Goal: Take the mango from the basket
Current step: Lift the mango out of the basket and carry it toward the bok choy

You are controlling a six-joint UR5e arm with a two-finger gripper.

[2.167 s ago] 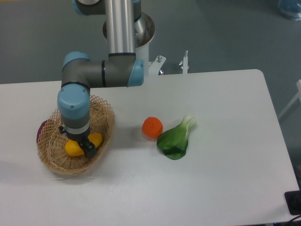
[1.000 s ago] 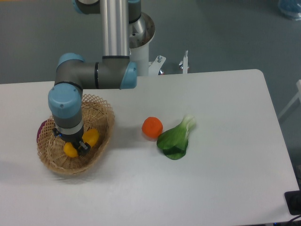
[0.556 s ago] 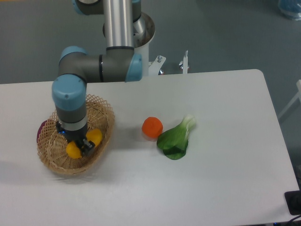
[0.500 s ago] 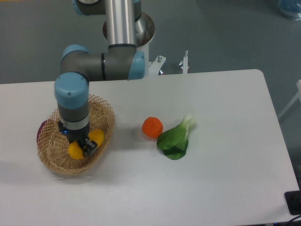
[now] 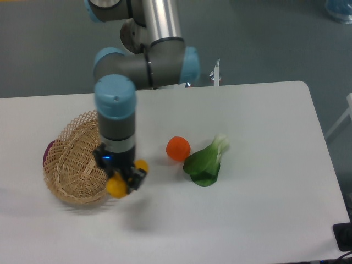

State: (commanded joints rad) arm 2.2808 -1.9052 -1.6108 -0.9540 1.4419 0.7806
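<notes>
The yellow-orange mango (image 5: 117, 186) hangs in the air at the right edge of the wicker basket (image 5: 74, 162), with my gripper (image 5: 125, 179) shut across its middle. Only the mango's two ends show on either side of the black fingers. The basket sits at the left of the white table, and a purple thing (image 5: 48, 149) peeks out behind its left rim. My arm comes down from the upper middle, and its wrist covers the basket's right rim.
A round orange fruit (image 5: 178, 148) lies on the table right of the gripper, touching a green leafy vegetable (image 5: 204, 163). The arm's base (image 5: 165, 33) stands behind the table's far edge.
The gripper has lifted the mango out of the basket's hollow and carried it right, to the basket's right edge. The arm's upper links swung right with it.
</notes>
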